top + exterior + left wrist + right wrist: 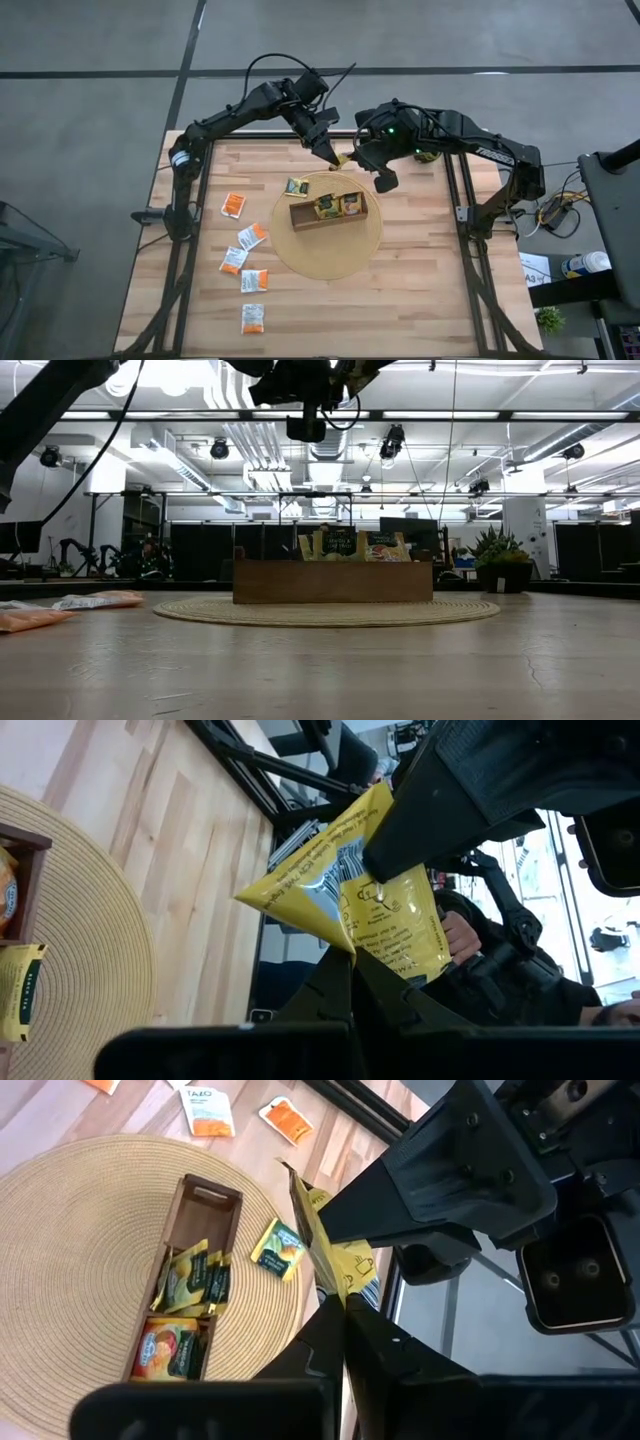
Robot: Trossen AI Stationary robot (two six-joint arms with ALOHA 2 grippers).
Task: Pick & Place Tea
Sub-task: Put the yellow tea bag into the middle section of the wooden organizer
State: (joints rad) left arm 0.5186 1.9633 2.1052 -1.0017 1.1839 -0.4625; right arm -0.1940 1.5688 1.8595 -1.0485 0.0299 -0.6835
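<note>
From here I see a wood table (420, 300) with a round mat (330, 262) and tray (330, 216), big open workshop behind. Both arms meet high over the far edge. Left gripper (331, 157) and right gripper (352, 160) are both clamped on one yellow sachet (345, 885), held in the air between them.
</note>
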